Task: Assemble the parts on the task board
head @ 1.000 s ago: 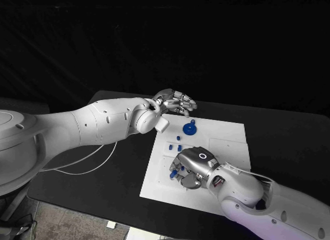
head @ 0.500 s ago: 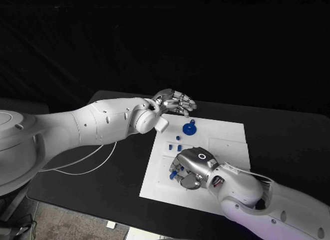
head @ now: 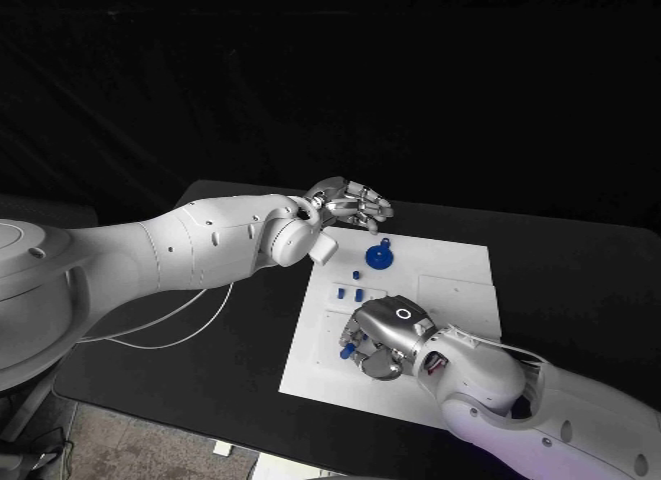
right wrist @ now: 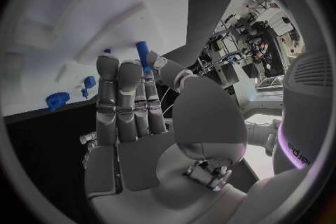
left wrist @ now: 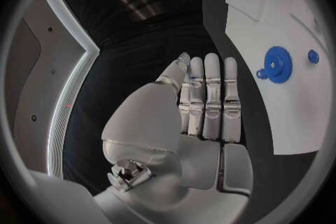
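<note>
Right hand (head: pixel 386 338) shifted slightly on task board (head: pixel 460 275), pinching blue peg (right wrist: pixel 143 55), left hand (head: pixel 352 206) unchanged, fingers together, holding nothing, blue gear (head: pixel 379 258) nearby.

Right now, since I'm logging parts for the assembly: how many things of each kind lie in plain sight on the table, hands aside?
Task board: 1
Large blue gear: 1
Small blue pieces: 4
Total: 6
Anything beneath the right hand is hidden and not counted.
</note>
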